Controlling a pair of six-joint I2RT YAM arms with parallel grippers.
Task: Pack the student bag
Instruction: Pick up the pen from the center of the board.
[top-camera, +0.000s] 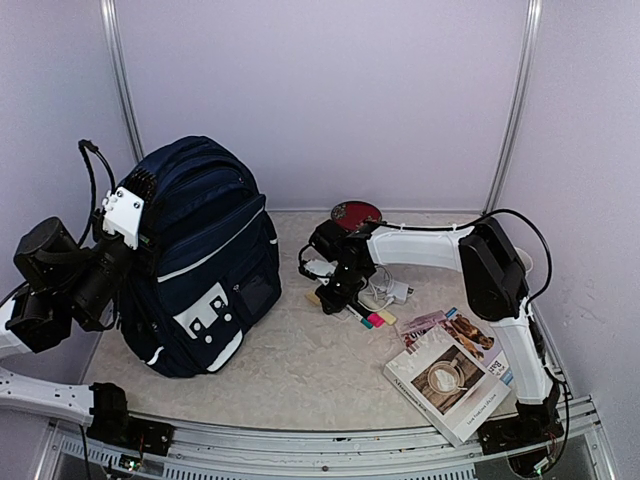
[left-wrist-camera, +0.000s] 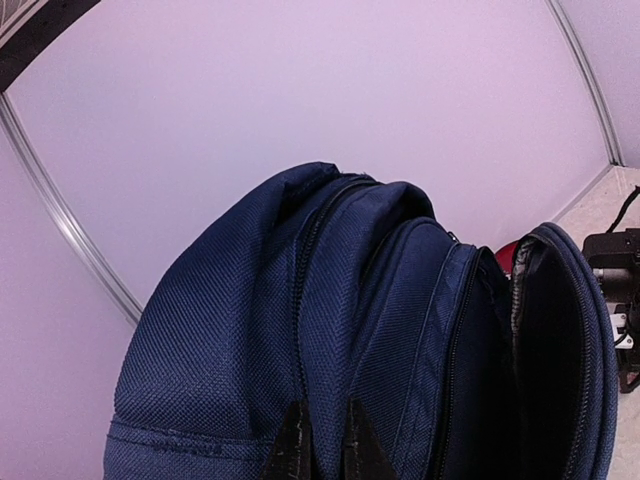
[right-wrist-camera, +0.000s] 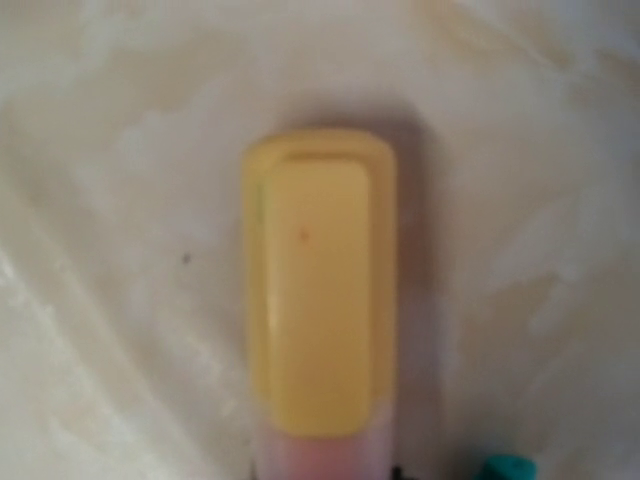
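The student bag (top-camera: 205, 260), navy with white piping and a white slotted patch, stands upright at the table's left. My left gripper (top-camera: 140, 192) sits at its top rear, and in the left wrist view its black fingertips (left-wrist-camera: 290, 448) pinch a fold of the bag (left-wrist-camera: 300, 300) beside a zip. A front pocket (left-wrist-camera: 548, 350) gapes open and dark. My right gripper (top-camera: 333, 295) is lowered onto the table over a yellow-capped highlighter (right-wrist-camera: 320, 280). That cap fills the right wrist view, lying on the marbled tabletop. The right fingers are hidden there.
More highlighters (top-camera: 376, 319) lie just right of the right gripper, with a teal tip (right-wrist-camera: 505, 468) beside the yellow one. A white charger with cable (top-camera: 392, 292), a red disc (top-camera: 356, 213) and books (top-camera: 450, 375) occupy the right half.
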